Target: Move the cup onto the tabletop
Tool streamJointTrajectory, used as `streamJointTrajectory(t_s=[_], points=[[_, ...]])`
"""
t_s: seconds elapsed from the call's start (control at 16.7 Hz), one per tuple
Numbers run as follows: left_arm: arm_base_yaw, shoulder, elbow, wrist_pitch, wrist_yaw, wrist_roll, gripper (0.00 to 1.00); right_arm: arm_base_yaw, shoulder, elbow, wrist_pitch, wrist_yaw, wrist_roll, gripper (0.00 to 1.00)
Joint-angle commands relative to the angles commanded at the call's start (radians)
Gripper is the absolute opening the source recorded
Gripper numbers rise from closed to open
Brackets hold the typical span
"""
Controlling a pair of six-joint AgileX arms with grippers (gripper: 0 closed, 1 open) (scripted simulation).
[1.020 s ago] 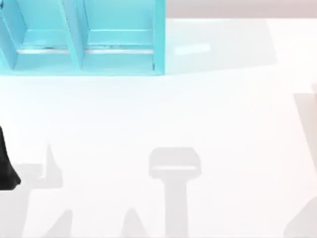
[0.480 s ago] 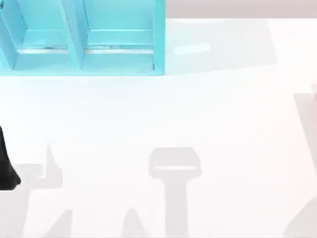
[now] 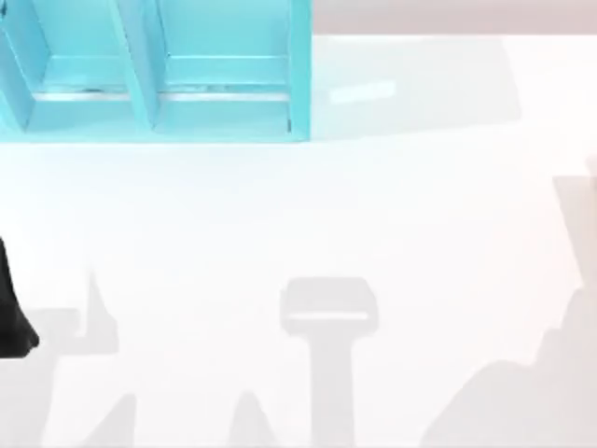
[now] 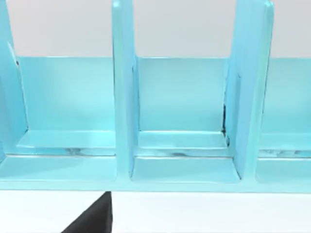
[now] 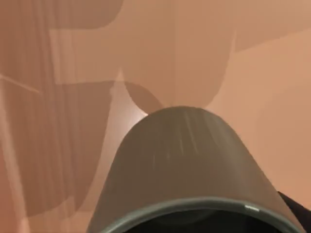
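One small olive-grey cylindrical cup (image 5: 182, 170) close under the right wrist camera, over a shadowed surface, right pincer's grip impossible to judge, broad white tabletop (image 3: 308, 215) beyond, teal-blue compartmented shelf unit (image 3: 154, 70) at its far left, left arm parked at the left edge.

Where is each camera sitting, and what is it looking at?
Top view: above the table, looking down at the white tabletop and the blue shelf; a black piece of the left arm shows at the left edge.
Left wrist view: on the left arm, facing the shelf's compartments.
Right wrist view: on the right arm, looking along the cup, close up.
Shared: the top and left wrist views both show the shelf.
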Motion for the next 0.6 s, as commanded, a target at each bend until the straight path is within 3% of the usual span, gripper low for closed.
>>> streamJointTrajectory(t_s=[0.3, 0.6], points=[[0.000, 0.000, 0.000, 0.000, 0.000, 0.000, 1.00, 0.166, -0.135, 0.067, -0.203, 0.001, 0.164, 0.00], [0.000, 0.000, 0.000, 0.000, 0.000, 0.000, 1.00, 0.175, -0.144, 0.068, -0.215, -0.002, 0.178, 0.00]])
